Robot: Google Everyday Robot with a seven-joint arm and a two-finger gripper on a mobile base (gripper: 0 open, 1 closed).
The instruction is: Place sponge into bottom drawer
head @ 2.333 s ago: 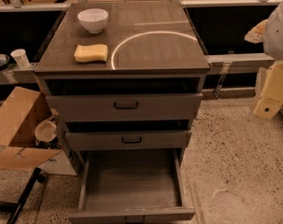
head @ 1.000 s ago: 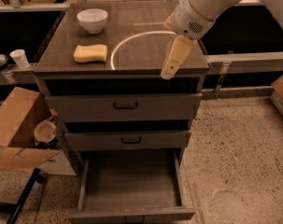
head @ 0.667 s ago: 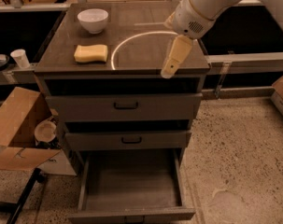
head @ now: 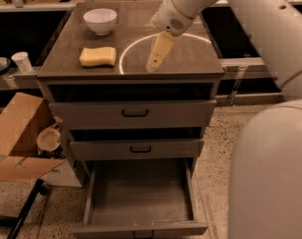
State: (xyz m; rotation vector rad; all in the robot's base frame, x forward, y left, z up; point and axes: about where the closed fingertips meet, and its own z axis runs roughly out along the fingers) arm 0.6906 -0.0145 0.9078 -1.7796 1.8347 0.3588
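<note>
The pale-yellow sponge (head: 97, 56) lies flat on the cabinet top (head: 195, 59), near its front left. My gripper (head: 154, 63) hangs over the middle of the top, to the right of the sponge and apart from it, fingertips pointing down. It holds nothing that I can see. The bottom drawer (head: 140, 198) is pulled out wide below, its grey floor bare.
A white bowl (head: 99, 20) stands behind the sponge at the back left. The two upper drawers (head: 134, 114) stick out a little. A cardboard box (head: 16, 133) and a paper cup (head: 22, 61) are to the left. My arm's white body (head: 270, 173) fills the right.
The arm has swung in from the right edge and moved left over the cabinet top, closer to the sponge. The sponge and drawers have not moved.
</note>
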